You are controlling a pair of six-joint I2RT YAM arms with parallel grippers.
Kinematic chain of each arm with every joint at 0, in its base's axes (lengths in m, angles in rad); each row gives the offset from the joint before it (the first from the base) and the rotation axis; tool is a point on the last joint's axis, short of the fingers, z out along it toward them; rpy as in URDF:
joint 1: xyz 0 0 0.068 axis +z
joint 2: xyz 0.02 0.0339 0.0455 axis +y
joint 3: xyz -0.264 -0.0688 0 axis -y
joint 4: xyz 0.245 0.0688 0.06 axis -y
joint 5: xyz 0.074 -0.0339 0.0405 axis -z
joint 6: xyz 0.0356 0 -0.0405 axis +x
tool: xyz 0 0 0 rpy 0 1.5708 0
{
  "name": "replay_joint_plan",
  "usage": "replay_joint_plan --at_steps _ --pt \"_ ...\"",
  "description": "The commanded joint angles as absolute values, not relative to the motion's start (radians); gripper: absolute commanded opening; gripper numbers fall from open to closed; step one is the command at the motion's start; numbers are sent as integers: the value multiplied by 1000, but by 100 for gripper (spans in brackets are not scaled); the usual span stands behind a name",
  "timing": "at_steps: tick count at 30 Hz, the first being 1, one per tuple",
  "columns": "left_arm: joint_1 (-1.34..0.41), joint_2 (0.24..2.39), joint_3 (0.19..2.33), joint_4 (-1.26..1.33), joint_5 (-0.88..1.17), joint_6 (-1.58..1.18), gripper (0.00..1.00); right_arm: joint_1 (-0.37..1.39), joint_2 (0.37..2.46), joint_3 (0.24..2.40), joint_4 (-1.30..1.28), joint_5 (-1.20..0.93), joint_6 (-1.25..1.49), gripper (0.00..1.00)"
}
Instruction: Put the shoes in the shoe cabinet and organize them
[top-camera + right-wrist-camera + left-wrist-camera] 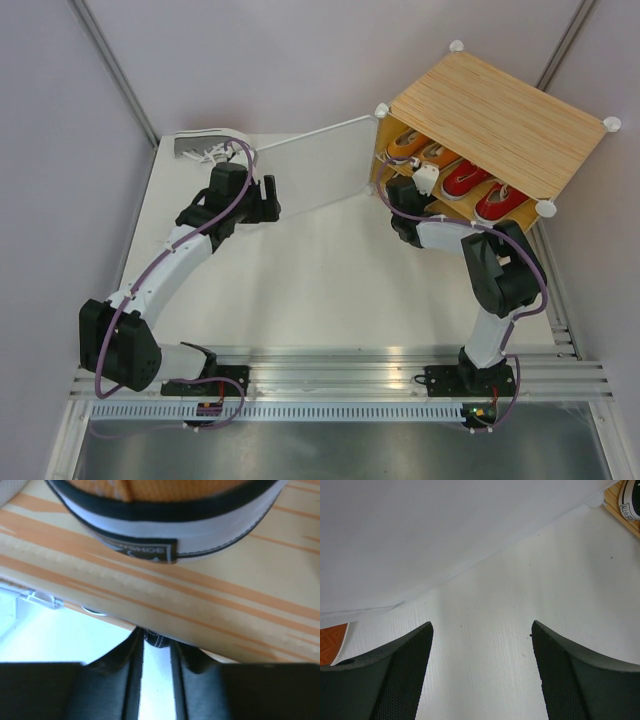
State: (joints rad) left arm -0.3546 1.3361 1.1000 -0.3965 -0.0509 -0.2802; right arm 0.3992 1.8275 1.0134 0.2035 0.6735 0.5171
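I'm holding the left fingers (395, 680) wide apart over the desk (570, 580). The right fingers (120, 680) are sitting nearly together under the shoe cabinet (500, 110) shelf (225, 595), and I can't tell if they're gripping anything. Lifting from there is risking a snag that knocks the orange sneaker (200, 527) off the edge.

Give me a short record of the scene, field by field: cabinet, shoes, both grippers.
shoe cabinet: far right, door swung open
shelf: two orange shoes, two red shoes, side by side
grey shoe: on the table, far left corner
left gripper: open, empty, by the door
right gripper: at the shelf's front edge, narrow gap, grip unclear
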Motion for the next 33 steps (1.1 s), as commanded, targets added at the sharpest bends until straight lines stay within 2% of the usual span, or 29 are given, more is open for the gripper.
replay_joint_plan --at_steps 1,3,7,13,19,26,33 --pt "-350 1310 1103 -396 -58 -308 83 353 1787 1048 181 689 509 35" --pt "-350 1307 1103 -397 -58 -308 83 354 1749 1034 178 651 506 39" --pt "-348 1301 1106 -399 -63 -310 83 368 1686 1014 155 585 492 55" --pt "-348 1298 1104 -411 -58 -350 83 379 1585 989 89 430 471 65" --pt "-348 1293 1140 -498 -83 -428 84 391 1441 913 63 281 401 67" --pt "-345 1261 1155 -558 -133 -480 84 397 1151 792 69 89 339 68" --pt "-339 1264 1204 -572 -189 -485 84 397 951 681 84 11 314 68"
